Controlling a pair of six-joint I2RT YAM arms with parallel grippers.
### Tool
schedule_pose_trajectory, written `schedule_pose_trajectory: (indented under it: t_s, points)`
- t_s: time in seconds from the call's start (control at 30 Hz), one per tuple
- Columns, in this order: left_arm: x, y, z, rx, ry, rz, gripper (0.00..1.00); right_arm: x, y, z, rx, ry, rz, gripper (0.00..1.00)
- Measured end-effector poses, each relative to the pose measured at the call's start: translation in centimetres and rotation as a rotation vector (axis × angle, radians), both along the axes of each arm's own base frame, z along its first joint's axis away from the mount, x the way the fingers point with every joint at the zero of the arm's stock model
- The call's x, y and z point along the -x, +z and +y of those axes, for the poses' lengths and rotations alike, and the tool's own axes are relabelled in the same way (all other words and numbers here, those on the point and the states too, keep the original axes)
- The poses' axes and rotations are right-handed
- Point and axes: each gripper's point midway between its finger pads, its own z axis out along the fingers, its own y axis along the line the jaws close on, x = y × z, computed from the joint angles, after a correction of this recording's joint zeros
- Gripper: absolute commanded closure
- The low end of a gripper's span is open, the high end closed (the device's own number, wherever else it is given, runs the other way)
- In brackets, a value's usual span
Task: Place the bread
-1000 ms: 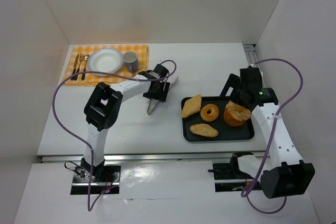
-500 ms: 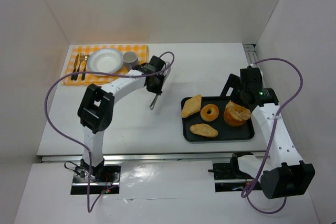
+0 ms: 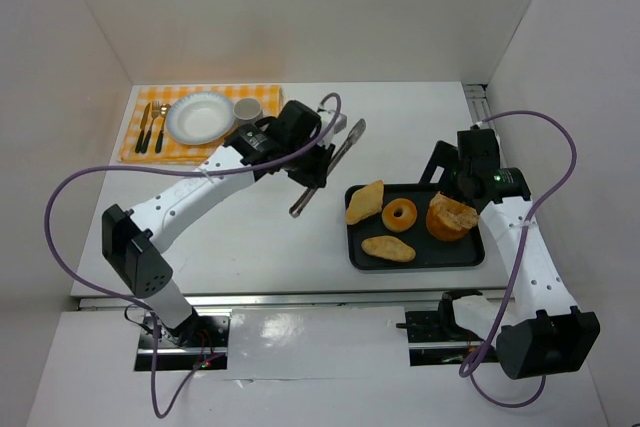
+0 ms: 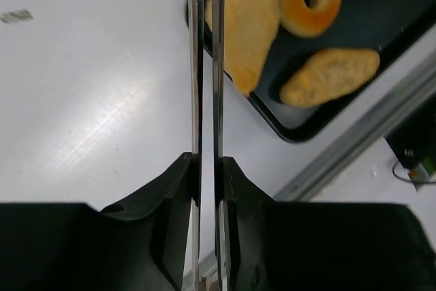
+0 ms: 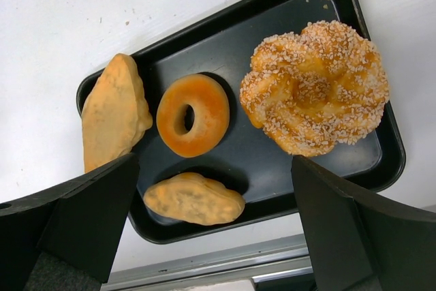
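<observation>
My left gripper (image 3: 312,161) is shut on a pair of metal tongs (image 3: 338,155), held above the table just left of the tray. In the left wrist view the tongs (image 4: 195,66) run up between my left gripper's (image 4: 206,165) jaws, their two blades close together, past the left edge of a triangular bread (image 4: 248,18). The black tray (image 3: 420,259) holds that triangular bread (image 3: 365,201), a donut (image 3: 401,214), an oval bread (image 3: 388,248) and a sugared twisted bun (image 3: 451,217). My right gripper (image 5: 213,161) hangs open above the tray (image 5: 272,168), holding nothing.
At the back left a yellow checked placemat (image 3: 265,95) carries a white plate (image 3: 200,115), a cup (image 3: 247,110) and cutlery (image 3: 150,127). White walls close the table on three sides. A metal rail (image 3: 300,299) runs along the near edge.
My left gripper closed on the tongs lying on the table, lifted them and swung right toward the tray. The right arm and the breads have not moved.
</observation>
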Motion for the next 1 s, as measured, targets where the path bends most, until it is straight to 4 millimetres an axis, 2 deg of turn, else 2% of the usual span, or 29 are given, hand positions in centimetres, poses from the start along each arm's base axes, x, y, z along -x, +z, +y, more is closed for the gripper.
schedule_pose_trajectory:
  t_s: [0.17,0.37,0.47,0.53,0.83,1.0]
  points:
    - [4.3,-0.9,-1.8,-0.028,-0.102,0.079,0.62,-0.1,0.2,0.0,0.001,-0.001,-0.005,0.0]
    - [8.7,-1.0,-4.6,0.022,-0.22,0.164,0.6,-0.6,1.7,-0.3,0.015,-0.011,-0.042,0.0]
    - [10.3,-1.3,-5.7,0.046,-0.237,0.22,0.48,-0.8,2.3,-0.5,0.021,-0.017,-0.056,0.0]
    - [10.8,-1.6,-6.3,0.061,-0.233,0.256,0.39,-0.8,2.5,-0.5,0.023,-0.019,-0.062,0.0]
    - [11.0,-4.7,-8.1,0.056,-0.141,0.374,0.41,-0.8,2.6,-0.6,0.027,-0.023,-0.06,0.0]
    - [10.3,-6.5,-8.4,0.026,-0.07,0.398,0.44,-0.8,3.3,-0.8,0.032,-0.028,-0.072,0.0]
